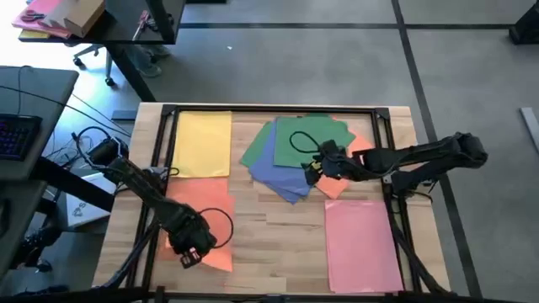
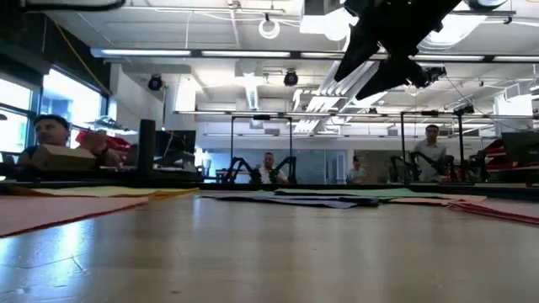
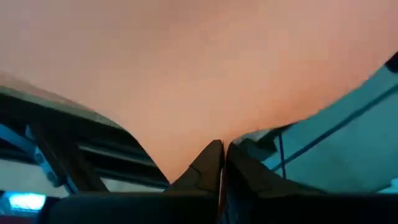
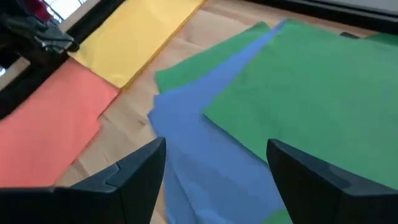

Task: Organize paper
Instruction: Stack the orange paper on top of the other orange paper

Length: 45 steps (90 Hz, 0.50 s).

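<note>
An orange sheet of paper (image 1: 209, 210) lies at the table's near left, and my left gripper (image 1: 192, 251) is shut on it at its near left corner. A yellow sheet (image 1: 202, 143) lies flat at the far left and a pink sheet (image 1: 362, 240) at the near right. In the middle is a loose pile of green (image 1: 307, 139) and blue (image 1: 282, 172) sheets over another orange one (image 1: 337, 187). My right gripper (image 4: 217, 180) hangs open above this pile, over the blue and green sheets and touching nothing. My left gripper pinches the orange sheet's edge (image 3: 214, 134) between its two shut fingers, at the sheet's near left corner. The sheet spreads away beyond the fingertips and fills the left wrist view. In the high view, most of it lies on the table.
A black frame (image 1: 269, 109) runs along the table's far edge and down both sides. A black cable loop (image 1: 303, 140) lies over the green sheets. Bare wood (image 1: 278, 244) shows between the orange and pink sheets. People sit in the room beyond the table.
</note>
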Each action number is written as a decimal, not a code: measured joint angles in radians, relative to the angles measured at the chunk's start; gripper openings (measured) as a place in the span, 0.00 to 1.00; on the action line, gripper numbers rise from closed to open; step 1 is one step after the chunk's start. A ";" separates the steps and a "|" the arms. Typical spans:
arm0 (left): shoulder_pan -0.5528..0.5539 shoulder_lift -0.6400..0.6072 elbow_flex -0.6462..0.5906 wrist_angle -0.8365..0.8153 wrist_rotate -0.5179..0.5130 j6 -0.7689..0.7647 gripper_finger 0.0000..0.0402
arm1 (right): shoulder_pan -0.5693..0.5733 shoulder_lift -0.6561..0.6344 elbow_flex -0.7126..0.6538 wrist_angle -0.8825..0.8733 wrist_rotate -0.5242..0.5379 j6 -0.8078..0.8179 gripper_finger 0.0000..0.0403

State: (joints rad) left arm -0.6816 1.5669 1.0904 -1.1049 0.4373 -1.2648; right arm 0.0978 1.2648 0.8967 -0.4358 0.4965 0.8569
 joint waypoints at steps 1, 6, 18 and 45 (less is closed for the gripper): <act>0.002 0.000 -0.001 -0.002 0.000 -0.001 0.00 | 0.000 0.000 0.000 0.000 -0.002 -0.003 0.65; 0.005 -0.005 0.001 0.003 0.002 -0.006 0.00 | 0.000 0.000 0.000 0.001 -0.005 -0.013 0.65; 0.008 -0.039 0.013 -0.011 -0.009 -0.026 0.00 | 0.000 0.000 0.000 0.000 -0.012 -0.027 0.65; 0.065 -0.061 0.012 -0.256 -0.255 0.038 0.00 | -0.029 0.000 0.000 0.001 -0.020 -0.054 0.65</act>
State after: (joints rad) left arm -0.6167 1.5063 1.1027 -1.3605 0.1826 -1.2273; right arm 0.0692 1.2644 0.8967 -0.4351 0.4770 0.8032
